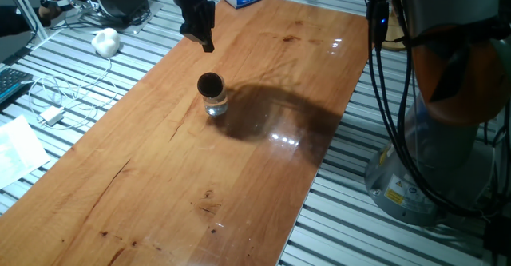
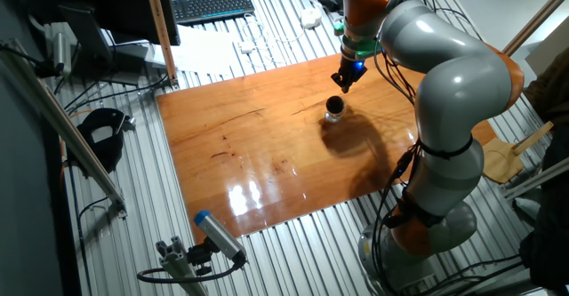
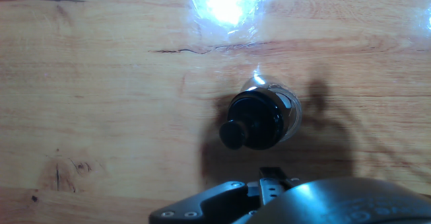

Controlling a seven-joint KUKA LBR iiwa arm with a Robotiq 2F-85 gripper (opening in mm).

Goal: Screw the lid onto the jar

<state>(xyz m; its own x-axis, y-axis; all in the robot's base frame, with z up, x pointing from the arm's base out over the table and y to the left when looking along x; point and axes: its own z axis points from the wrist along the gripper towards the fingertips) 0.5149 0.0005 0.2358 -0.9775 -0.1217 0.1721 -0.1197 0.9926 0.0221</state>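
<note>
On the wooden table [image 1: 263, 162] the robot arm [image 2: 444, 92] reaches over from one side, its gripper [image 1: 206, 42] hanging in the air above the jar [image 1: 215, 105] and holding nothing; its fingers are together. A black lid [image 1: 210, 84] sits on top of the upright glass jar, near the table's middle.

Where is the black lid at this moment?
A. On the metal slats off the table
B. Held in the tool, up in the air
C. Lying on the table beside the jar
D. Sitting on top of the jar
D: both fixed views show the lid sitting on top of the jar, while the tool hangs above and apart from it, holding nothing.
</note>
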